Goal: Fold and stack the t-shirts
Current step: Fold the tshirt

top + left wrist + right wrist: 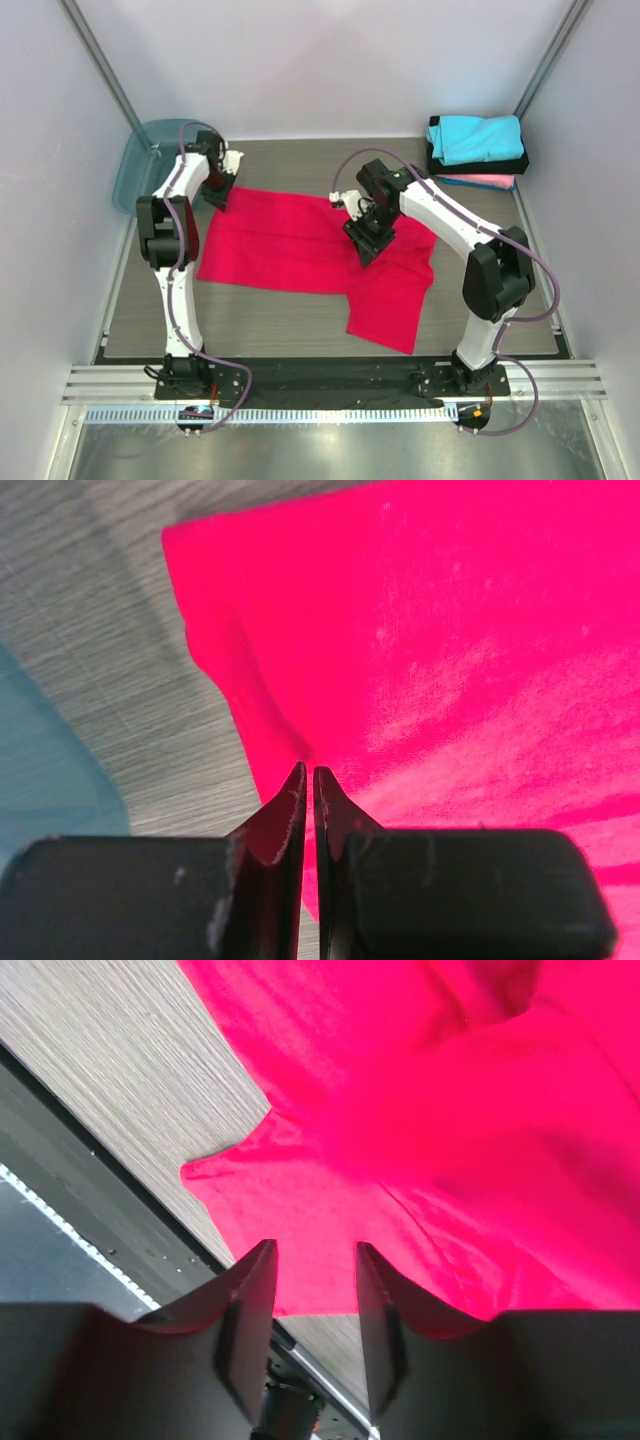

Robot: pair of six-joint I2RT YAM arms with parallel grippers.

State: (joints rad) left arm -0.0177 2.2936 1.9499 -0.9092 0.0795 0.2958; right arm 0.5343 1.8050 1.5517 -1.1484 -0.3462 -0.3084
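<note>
A large bright red t-shirt point(290, 245) lies spread across the middle of the table, with one part hanging toward the near edge. My left gripper point(218, 198) is at its back left corner. In the left wrist view the jaws point(308, 770) stand shut on a raised ridge of the red cloth point(450, 630). My right gripper point(362, 243) hovers over the shirt's right half. Its fingers point(315, 1250) stand open above the red cloth point(450, 1110), with nothing between them. Folded cyan point(475, 138), black point(480, 164) and pink point(482, 181) t-shirts are stacked at the back right.
A translucent teal bin point(140, 165) leans at the back left corner, close to my left arm. The bare grey tabletop point(270, 320) shows in front of the shirt. A black rail point(330, 372) runs along the near edge.
</note>
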